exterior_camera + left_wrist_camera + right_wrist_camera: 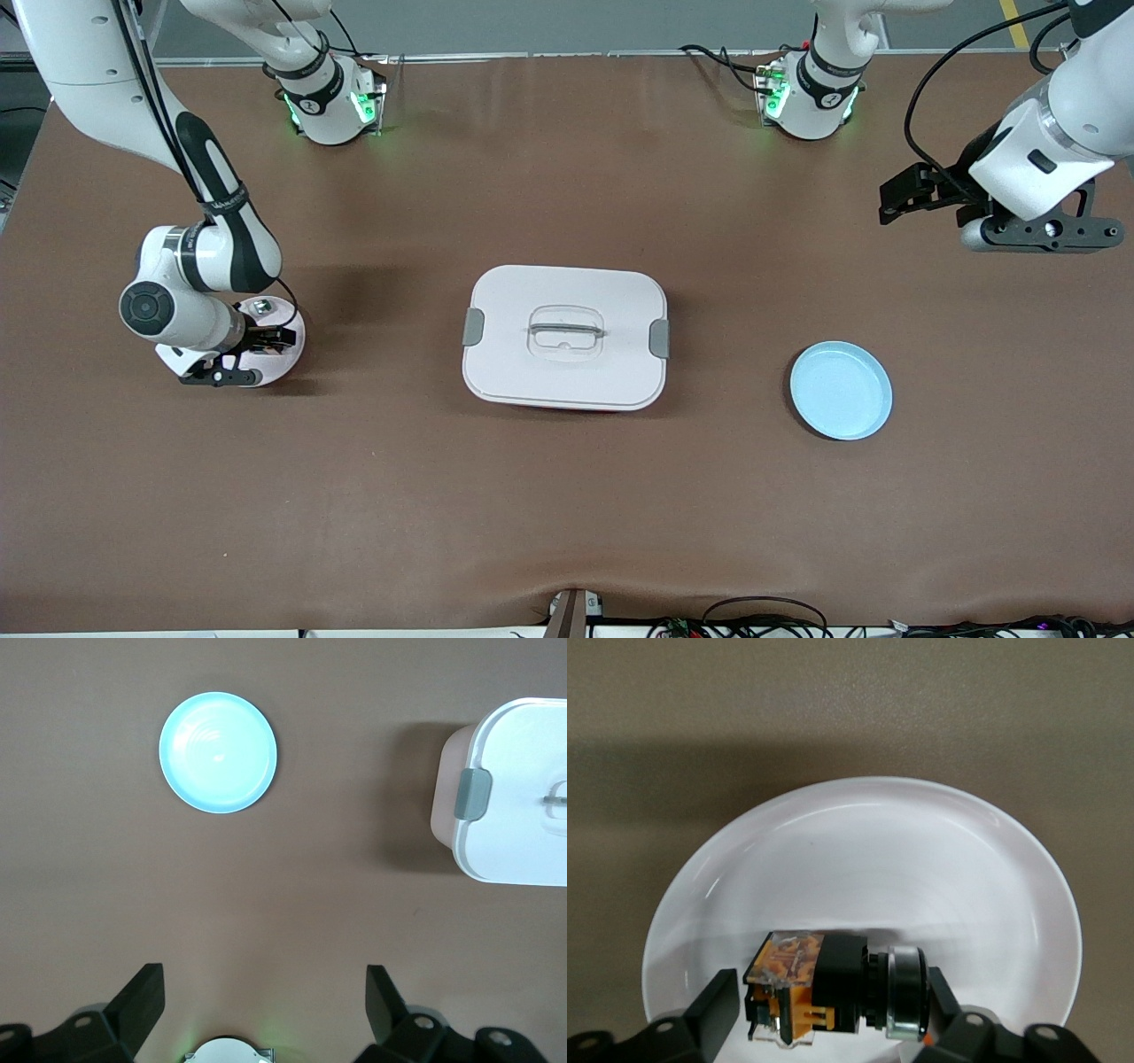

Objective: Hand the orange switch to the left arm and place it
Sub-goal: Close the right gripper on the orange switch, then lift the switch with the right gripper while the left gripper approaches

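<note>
Pickup under way: my right jaws (824, 1010) bracket the orange switch (833, 988) on the white plate (859, 859).
Grip unconfirmed; my left jaws (264, 997) wait spread; box (565, 337) uncrossed, blue plate (840, 390) unfilled.

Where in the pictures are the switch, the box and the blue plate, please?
switch (819, 988): right wrist view, on its black body.
box (532, 377): front view, on bare lid near the camera-side edge.
blue plate (841, 391): front view, on its bare middle.

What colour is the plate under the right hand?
White, perhaps faintly pink; the plate under the right hand shows best in the right wrist view.
</note>
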`<move>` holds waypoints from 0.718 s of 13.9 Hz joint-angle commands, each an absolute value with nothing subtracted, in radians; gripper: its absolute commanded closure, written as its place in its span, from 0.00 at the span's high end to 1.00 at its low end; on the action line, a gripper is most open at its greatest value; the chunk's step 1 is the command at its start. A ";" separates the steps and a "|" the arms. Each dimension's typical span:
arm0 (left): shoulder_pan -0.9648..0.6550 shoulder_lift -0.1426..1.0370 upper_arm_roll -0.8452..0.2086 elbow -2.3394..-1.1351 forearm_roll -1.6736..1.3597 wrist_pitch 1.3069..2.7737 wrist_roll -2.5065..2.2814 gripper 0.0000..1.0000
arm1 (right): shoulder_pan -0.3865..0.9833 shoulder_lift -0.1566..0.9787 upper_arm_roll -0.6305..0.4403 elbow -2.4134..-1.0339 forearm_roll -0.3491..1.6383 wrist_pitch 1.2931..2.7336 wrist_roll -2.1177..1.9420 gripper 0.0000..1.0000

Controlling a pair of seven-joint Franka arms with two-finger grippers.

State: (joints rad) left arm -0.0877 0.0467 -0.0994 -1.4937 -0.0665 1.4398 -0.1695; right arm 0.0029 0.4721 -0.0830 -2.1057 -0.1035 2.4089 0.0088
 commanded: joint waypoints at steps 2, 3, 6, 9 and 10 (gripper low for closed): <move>-0.091 0.052 -0.100 -1.474 -0.074 1.442 -0.173 1.00 | 0.005 0.471 -0.083 -2.108 -0.127 2.404 0.023 0.32; -0.089 0.057 -0.100 -1.474 -0.074 1.443 -0.173 1.00 | 0.005 0.469 -0.083 -2.106 -0.127 2.402 0.021 0.27; -0.087 0.058 -0.100 -1.474 -0.075 1.445 -0.173 1.00 | 0.005 0.459 -0.083 -2.106 -0.127 2.390 0.015 0.23; -0.089 0.060 -0.100 -1.474 -0.075 1.445 -0.172 1.00 | 0.005 0.420 -0.083 -2.085 -0.127 2.314 -0.014 0.23; -0.089 0.060 -0.100 -1.474 -0.075 1.447 -0.173 1.00 | 0.006 0.398 -0.081 -2.073 -0.127 2.263 -0.014 0.23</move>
State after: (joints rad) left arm -0.0877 0.0500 -0.0994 -1.4932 -0.0665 1.4452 -0.1695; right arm 0.0030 0.4583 -0.0829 -2.0847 -0.1177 2.3478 -0.0038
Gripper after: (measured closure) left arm 0.000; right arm 0.273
